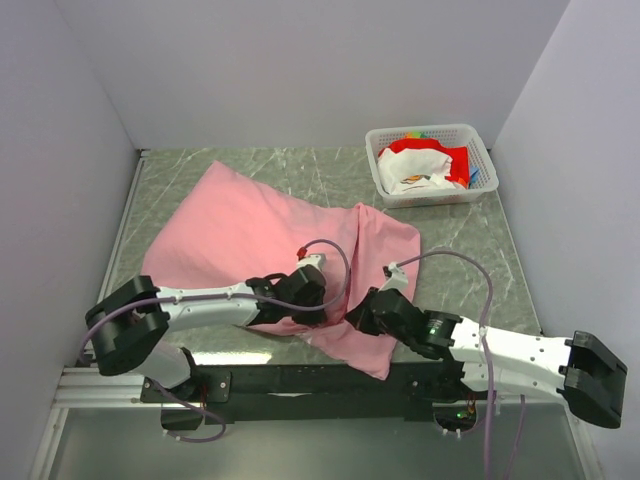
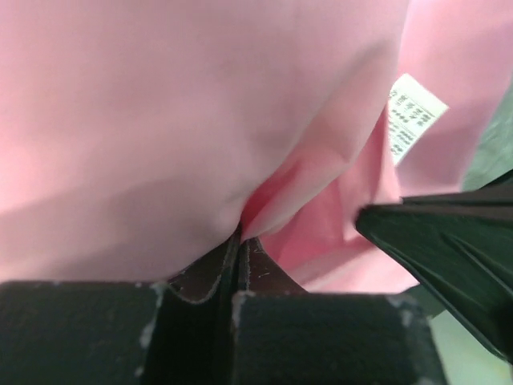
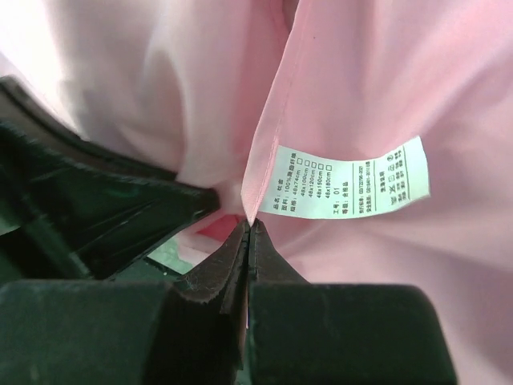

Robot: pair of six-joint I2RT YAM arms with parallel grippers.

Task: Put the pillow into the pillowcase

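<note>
I am at the step of opening the pillowcase point(image 1: 250, 220), which lies spread on the table. My right gripper point(image 3: 248, 228) is pinched tight on its hem just under the white label point(image 3: 353, 180), and my left gripper point(image 2: 240, 237) is clamped on a fold just beside that label. Well beyond the label, a basket point(image 1: 480, 150) holds some crumpled red and white cloth. Next, I judge, I must pull the two layers apart without dragging both

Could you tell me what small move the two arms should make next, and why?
Probably lift both together: the left gripper and right gripper each have jaws shut on the pillowcase at its near edge, side by side, so raising them should take up the slack fabric.
</note>
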